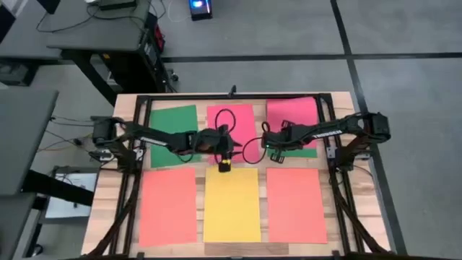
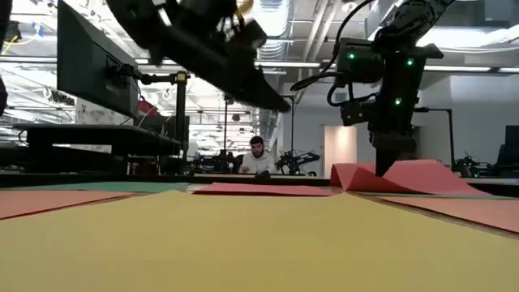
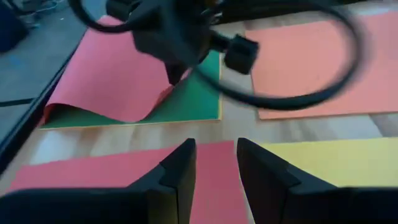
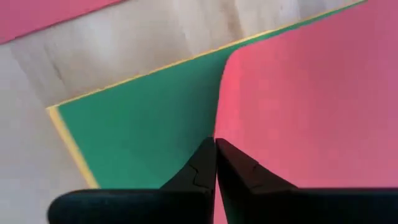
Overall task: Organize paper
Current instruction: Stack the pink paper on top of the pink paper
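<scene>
Right gripper [image 1: 271,146] is at the far-right stack, fingers clenched on the near-left corner of the top pink-red paper sheet [image 1: 292,115]. That sheet is buckled up off the green paper sheet [image 4: 143,130] directly under it; a thin yellow edge [image 4: 65,143] shows below the green, so probably 3 sheets stacked there.

Left gripper [image 1: 224,165] hovers mid-table, fingers parted, holding nothing, over the gap between the middle pink-red sheet [image 1: 231,119] and the big yellow paper sheet [image 1: 232,204].

Handling, my read: sheets are very light, floppy, slick on each other. They bend rather than slide as a plate, so a corner pinch lifts 1 ply but drags or creases easily. Best hold is a free corner or edge, peeled up slowly.

Around the right gripper: green sheet [image 1: 174,136] far left beyond the left arm, 2 orange paper sheets [image 1: 168,204] [image 1: 296,204] nearer, flanking the yellow. All flat on the wooden slat table [image 1: 123,115], each apart from its neighbours.

In the way: left arm and its looping black cable [image 1: 231,119] sit just beside the right gripper, so any leftward carry risks contact. A person sits well behind the table, not a factor.
</scene>
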You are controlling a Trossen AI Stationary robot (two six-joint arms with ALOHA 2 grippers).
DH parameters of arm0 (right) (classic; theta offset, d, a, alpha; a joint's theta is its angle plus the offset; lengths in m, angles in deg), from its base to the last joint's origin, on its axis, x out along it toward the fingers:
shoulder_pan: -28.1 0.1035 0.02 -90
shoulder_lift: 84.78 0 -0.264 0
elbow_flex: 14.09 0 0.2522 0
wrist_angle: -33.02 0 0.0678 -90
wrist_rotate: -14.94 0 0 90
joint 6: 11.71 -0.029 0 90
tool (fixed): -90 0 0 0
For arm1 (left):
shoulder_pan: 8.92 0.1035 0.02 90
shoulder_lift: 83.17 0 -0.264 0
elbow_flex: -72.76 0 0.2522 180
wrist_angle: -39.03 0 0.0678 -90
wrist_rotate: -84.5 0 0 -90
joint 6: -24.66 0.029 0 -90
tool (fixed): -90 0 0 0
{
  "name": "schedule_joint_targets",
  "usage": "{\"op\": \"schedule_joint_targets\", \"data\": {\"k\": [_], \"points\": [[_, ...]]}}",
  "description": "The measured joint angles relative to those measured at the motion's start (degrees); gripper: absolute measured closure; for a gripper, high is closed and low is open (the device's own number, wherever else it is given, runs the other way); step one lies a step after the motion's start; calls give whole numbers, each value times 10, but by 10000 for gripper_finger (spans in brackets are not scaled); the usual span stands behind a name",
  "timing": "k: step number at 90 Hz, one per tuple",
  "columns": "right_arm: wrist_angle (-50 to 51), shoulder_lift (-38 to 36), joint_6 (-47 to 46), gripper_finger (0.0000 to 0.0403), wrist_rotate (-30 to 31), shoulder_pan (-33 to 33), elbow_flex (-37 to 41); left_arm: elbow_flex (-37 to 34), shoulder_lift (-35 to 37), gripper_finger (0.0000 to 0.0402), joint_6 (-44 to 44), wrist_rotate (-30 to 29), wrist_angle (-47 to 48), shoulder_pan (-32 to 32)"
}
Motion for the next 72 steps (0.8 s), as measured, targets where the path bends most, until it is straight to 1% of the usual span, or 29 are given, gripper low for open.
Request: {"op": "schedule_joint_targets", "data": {"k": [7, 17, 24, 31, 52, 65, 72], "points": [[11, -2, -6, 403, -1, 6, -5, 14, -36, 299, 2, 25, -1, 21], [16, -4, -10, 403, -3, 13, -16, 51, -85, 298, 30, 29, 16, 37], [16, -4, -10, 403, -4, 13, -27, 91, -117, 294, 51, 42, 30, 41], [18, -5, -10, 403, -4, 12, -39, 135, -151, 284, 63, 54, 46, 45], [31, -5, -7, 403, -4, 12, -67, 268, -230, 235, 78, 56, 95, 56], [52, -5, -7, 403, -5, 12, -68, 321, -268, 216, 59, 56, 127, 68], [62, -5, -10, 403, -5, 12, -69, 337, -282, 213, 55, 72, 135, 71]]}}
